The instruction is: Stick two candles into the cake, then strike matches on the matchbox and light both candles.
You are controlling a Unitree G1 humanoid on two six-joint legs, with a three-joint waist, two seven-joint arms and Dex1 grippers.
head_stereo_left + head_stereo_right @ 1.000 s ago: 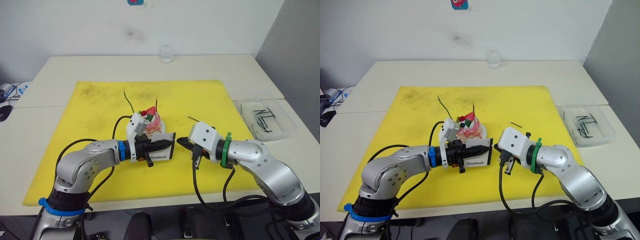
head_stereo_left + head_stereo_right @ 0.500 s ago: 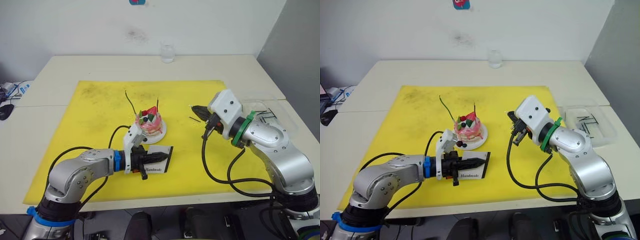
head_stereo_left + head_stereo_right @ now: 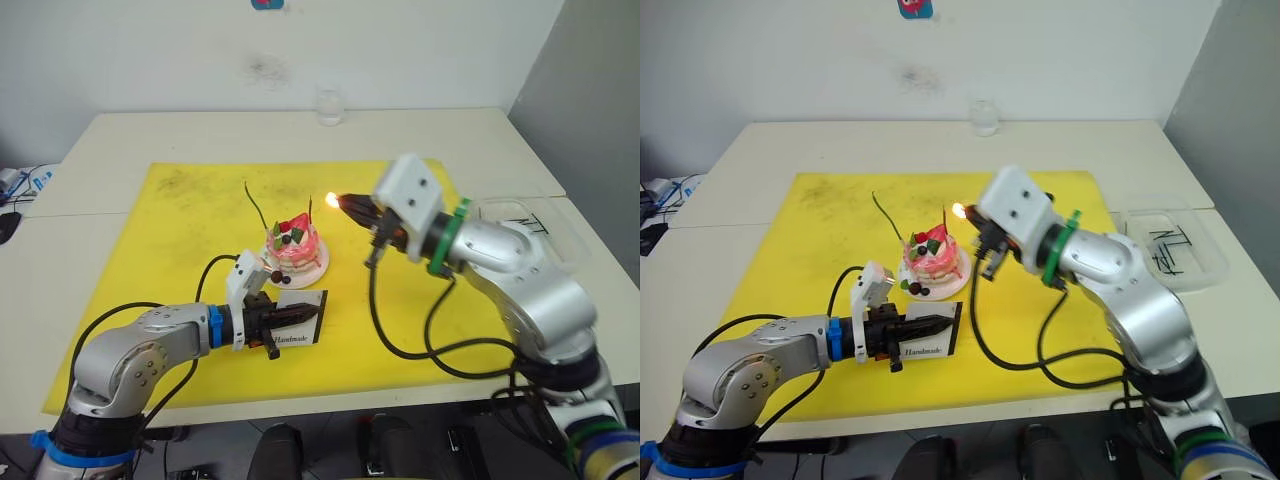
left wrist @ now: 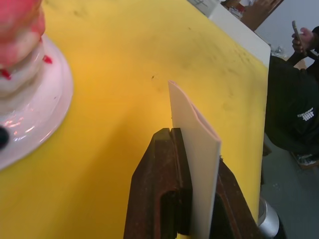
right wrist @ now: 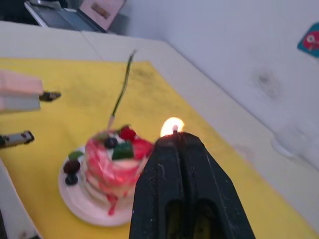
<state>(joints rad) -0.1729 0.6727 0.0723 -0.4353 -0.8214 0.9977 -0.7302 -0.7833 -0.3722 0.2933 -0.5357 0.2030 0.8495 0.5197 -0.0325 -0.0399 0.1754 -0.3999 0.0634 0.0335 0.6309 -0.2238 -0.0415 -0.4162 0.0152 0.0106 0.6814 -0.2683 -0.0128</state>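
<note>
The pink-and-white cake (image 3: pixel 295 243) sits on its white plate (image 3: pixel 318 266) in the middle of the yellow mat. A curved green candle (image 3: pixel 257 205) and a dark red candle (image 3: pixel 945 218) stand in it, both unlit. My right gripper (image 3: pixel 347 203) is shut on a match whose flame (image 3: pixel 330 200) burns at the fingertips, just right of the red candle's top. My left gripper (image 3: pixel 305 311) is shut on the white matchbox (image 3: pixel 300 320), held on edge in front of the cake. In the left wrist view the matchbox (image 4: pixel 195 149) is pinched between the fingers.
A clear tray (image 3: pixel 1175 250) holding several dark matches lies on the table to the right of the yellow mat (image 3: pixel 180 240). A glass (image 3: pixel 331 103) stands by the back wall. A person in dark clothes (image 4: pixel 294 104) is beyond the table's edge.
My right gripper swung in from the right toward the cake, and a flame now burns at its tip. The left gripper drew the matchbox slightly back and left.
</note>
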